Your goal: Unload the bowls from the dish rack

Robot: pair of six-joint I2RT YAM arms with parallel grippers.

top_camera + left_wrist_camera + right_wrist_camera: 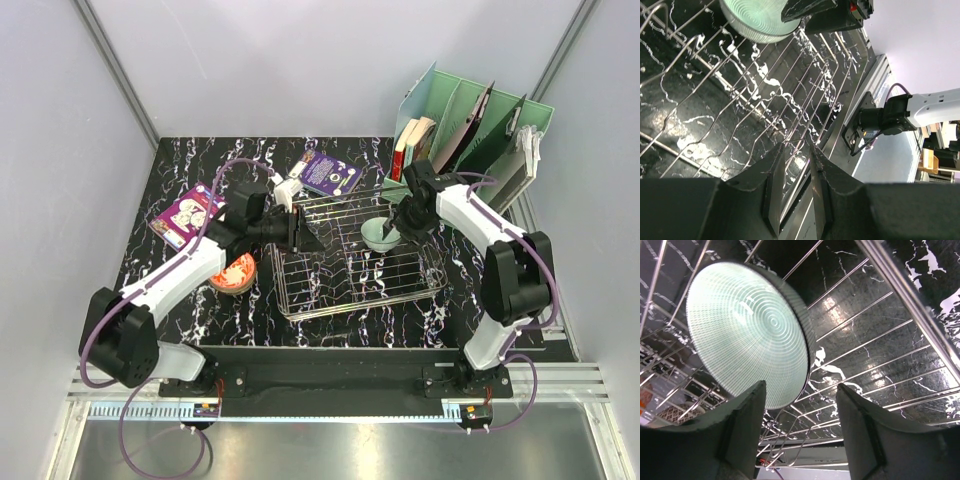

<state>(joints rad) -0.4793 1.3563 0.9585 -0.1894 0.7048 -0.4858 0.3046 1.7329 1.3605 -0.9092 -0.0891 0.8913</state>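
The chrome wire dish rack [340,290] sits mid-table. A pale green bowl [378,236] sits face up, slightly tilted, inside it, at the right. My right gripper [398,228] is open, and the bowl's rim [802,340] reaches between its fingers [745,430] without being pinched. The ribbed bowl [760,20] also shows at the top of the left wrist view. My left gripper [303,233] is at the rack's left end. Its fingers [774,185] stand narrowly apart, with only rack wires [760,115] showing through the gap. A red-orange patterned bowl [236,272] rests on the table left of the rack.
A mint-green file organizer [470,115] with books stands at the back right. A purple book [330,173] lies behind the rack, and another [187,213] lies at the left.
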